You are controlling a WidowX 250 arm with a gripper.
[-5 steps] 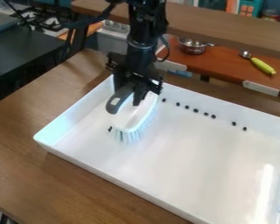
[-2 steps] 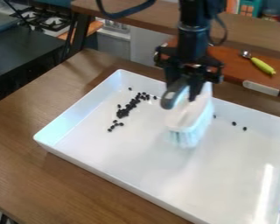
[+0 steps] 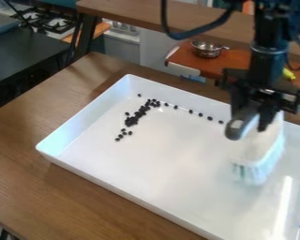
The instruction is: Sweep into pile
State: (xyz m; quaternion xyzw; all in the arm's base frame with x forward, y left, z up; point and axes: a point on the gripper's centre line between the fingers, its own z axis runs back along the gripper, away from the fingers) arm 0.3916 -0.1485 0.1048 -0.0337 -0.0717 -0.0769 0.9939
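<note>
White plastic-looking tray (image 3: pixel 171 187), one, we list first in the camera view, lying aslant on a brown wooden table (image 3: pixel 84 197). Small dark pieces (image 3: pixel 132 120), many: we find most of them bunched in an uneven streak inside the tray, toward its left end, with a few loose ones beside the streak and a sparse row running right along the far wall. Brush (image 3: pixel 259 161), one, white with pale bristles and a dark grey handle: we note it upright over the tray's right part, well apart from the streak; whether its bristles touch the floor we cannot tell. Black gripper (image 3: pixel 259 108), one, hanging from the top right, its jaws closed on the brush at the handle. Behind the table we record a metal pot (image 3: pixel 207 48) on a reddish-brown surface (image 3: pixel 231 60).
</note>
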